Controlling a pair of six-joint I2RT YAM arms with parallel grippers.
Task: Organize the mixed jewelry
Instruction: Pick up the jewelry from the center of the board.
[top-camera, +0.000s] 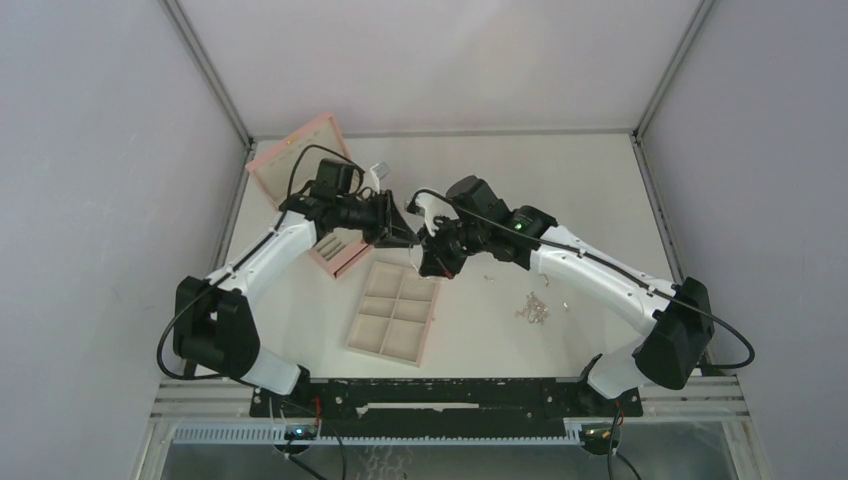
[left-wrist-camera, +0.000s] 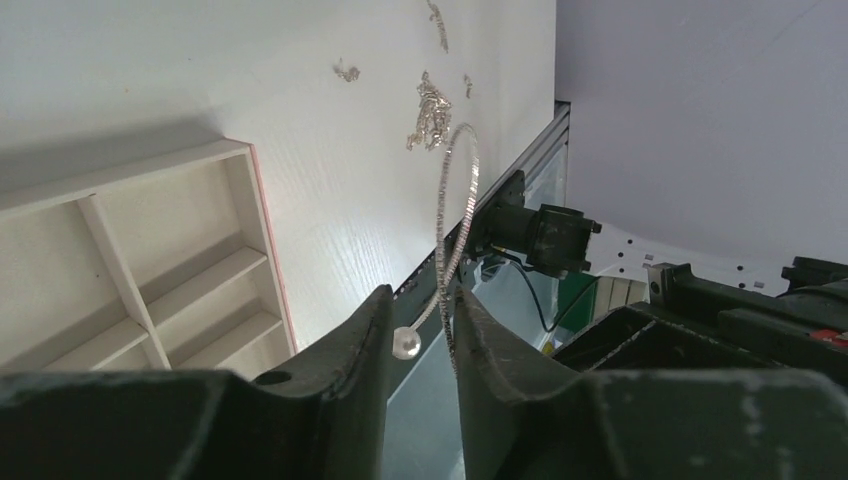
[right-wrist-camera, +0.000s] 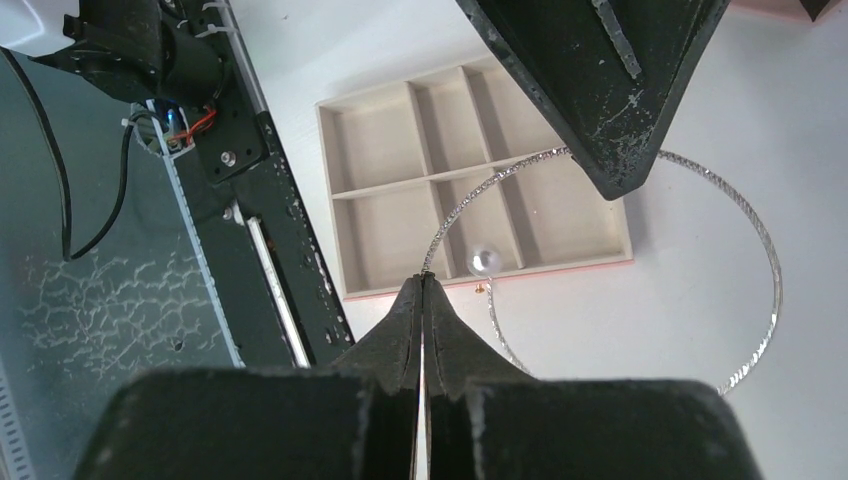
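My right gripper (right-wrist-camera: 422, 280) is shut on a thin silver hoop (right-wrist-camera: 770, 270) that ends in a small pearl (right-wrist-camera: 485, 262), held in the air above the beige tray (right-wrist-camera: 330, 150). The left gripper (left-wrist-camera: 422, 300) stands around the same hoop (left-wrist-camera: 470, 160). Its jaws are narrowly apart, with the wire in the gap. Both grippers meet above the tray's far edge, left gripper (top-camera: 410, 235) facing right gripper (top-camera: 432, 245). More of the mixed jewelry (top-camera: 535, 308) lies in a loose silver pile on the table to the right, and that pile (left-wrist-camera: 430, 110) also shows in the left wrist view.
The six-compartment tray (top-camera: 430, 330) lies near the table's front centre. A pink box (top-camera: 290, 155) sits open at the back left under the left arm. A tiny gold piece (right-wrist-camera: 482, 287) lies on the table by the tray's rim. Grey walls enclose the table.
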